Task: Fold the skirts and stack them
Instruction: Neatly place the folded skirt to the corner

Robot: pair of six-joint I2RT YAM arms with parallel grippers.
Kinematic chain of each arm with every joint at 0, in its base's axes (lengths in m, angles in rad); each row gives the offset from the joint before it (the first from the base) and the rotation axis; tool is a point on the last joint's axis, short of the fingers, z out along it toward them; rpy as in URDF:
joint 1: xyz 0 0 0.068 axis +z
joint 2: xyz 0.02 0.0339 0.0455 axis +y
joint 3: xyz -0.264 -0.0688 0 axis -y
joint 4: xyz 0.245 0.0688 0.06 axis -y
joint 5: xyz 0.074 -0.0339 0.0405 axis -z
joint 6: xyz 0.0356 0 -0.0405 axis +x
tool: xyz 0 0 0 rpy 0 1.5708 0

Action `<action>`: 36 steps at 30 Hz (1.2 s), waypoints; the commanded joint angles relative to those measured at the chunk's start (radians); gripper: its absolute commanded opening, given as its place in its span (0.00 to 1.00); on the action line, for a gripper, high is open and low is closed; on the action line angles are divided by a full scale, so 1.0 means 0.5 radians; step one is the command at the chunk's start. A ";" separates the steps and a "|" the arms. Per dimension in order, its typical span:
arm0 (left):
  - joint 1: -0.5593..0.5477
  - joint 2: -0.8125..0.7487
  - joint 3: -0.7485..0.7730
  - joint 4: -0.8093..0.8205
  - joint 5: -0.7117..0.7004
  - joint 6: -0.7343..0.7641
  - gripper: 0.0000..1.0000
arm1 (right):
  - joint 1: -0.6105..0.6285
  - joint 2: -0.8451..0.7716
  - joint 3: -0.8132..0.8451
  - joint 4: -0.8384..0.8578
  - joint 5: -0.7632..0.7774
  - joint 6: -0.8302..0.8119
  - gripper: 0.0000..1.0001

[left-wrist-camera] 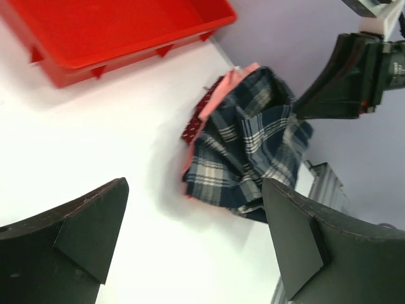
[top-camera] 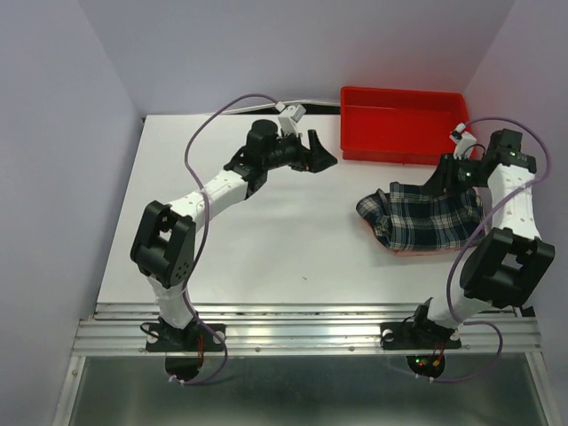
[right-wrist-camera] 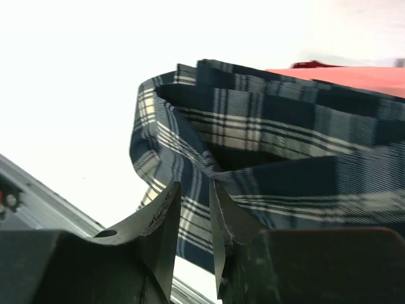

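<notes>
Hovering my left gripper (top-camera: 321,153) wide open at upper centre, out of the way, I am holding my right gripper (right-wrist-camera: 193,190) nearly closed against the plaid skirt, which is lying right of centre over the pink skirt (left-wrist-camera: 215,95). Whether cloth is pinched, I cannot tell.

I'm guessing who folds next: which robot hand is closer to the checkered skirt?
Right. The right gripper is at the plaid skirt, by its far edge; the left gripper hovers well off to its left.
</notes>
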 commanded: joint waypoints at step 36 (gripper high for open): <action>0.909 -0.092 0.863 -1.969 -0.198 1.466 0.98 | 1.349 0.297 0.075 0.974 0.374 0.654 1.00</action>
